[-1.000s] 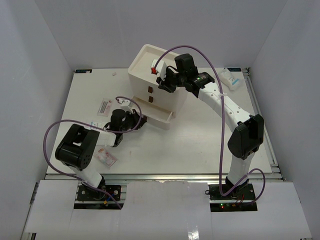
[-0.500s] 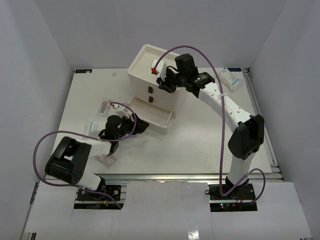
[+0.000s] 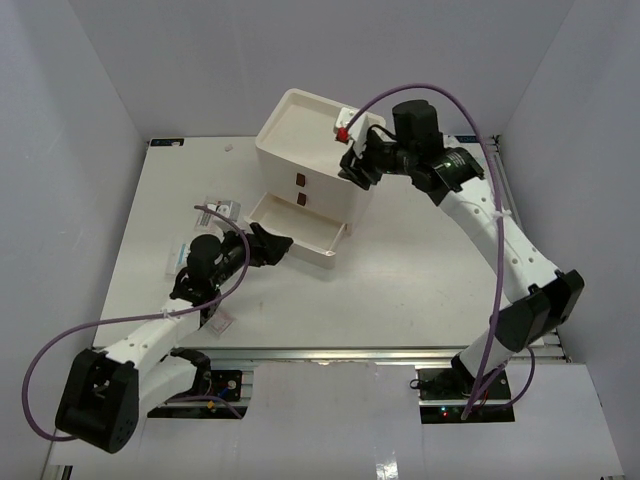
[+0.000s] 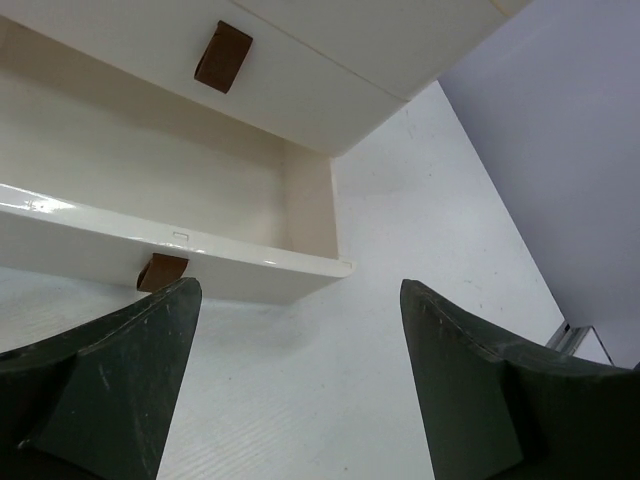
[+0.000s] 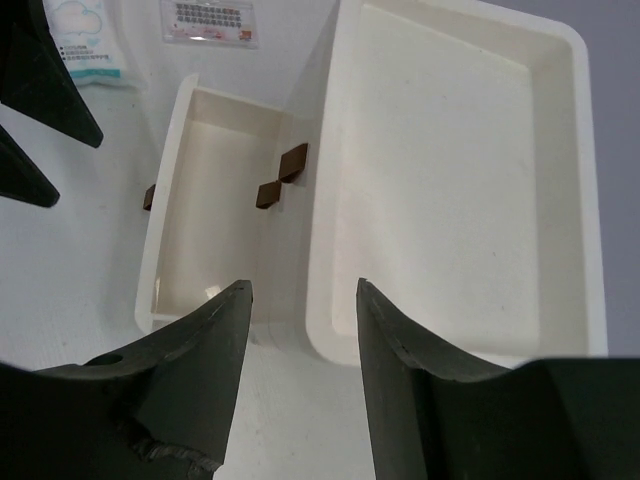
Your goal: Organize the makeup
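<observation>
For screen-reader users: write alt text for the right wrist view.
The right gripper, open and holding nothing, hangs above a cream drawer box, looking down into its bare top tray and its pulled-out bottom drawer. Two flat sachets lie on the table beyond the drawer.

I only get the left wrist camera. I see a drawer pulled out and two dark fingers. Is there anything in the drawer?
Observer: The right wrist view looks down into that open drawer; it looks empty.
Operator: Where's the makeup?
Observer: A dotted-print sachet and a cloud-print sachet lie on the table, outside the drawer.
Operator: What's the other arm doing?
Observer: The right tool hangs open above the box, holding nothing.
</observation>
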Robot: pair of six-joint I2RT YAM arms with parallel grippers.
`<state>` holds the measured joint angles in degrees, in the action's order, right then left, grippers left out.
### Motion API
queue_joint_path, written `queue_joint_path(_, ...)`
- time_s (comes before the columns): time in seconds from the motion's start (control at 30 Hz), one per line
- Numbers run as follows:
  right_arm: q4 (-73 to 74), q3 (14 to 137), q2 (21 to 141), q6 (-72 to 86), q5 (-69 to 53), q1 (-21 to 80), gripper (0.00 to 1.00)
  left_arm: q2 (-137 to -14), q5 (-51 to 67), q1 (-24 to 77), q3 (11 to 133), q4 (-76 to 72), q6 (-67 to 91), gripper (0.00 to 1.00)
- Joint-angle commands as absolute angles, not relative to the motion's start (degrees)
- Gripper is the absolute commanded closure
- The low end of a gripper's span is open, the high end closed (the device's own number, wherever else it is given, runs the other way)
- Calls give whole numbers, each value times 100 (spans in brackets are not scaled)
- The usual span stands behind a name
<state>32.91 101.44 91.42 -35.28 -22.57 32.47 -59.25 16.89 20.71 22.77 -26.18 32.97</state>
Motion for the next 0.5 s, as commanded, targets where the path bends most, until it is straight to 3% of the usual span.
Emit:
queue_joint_path(0.0,3159,9704,8490,-3352,-2548,2708,47,-5160,1581,2050,2385,-1833,3219,5)
queue_joint_path(0.47,2652,7531,7353,-3228,-3486,803,38,-4724,1184,2048,3724,873,3317,2)
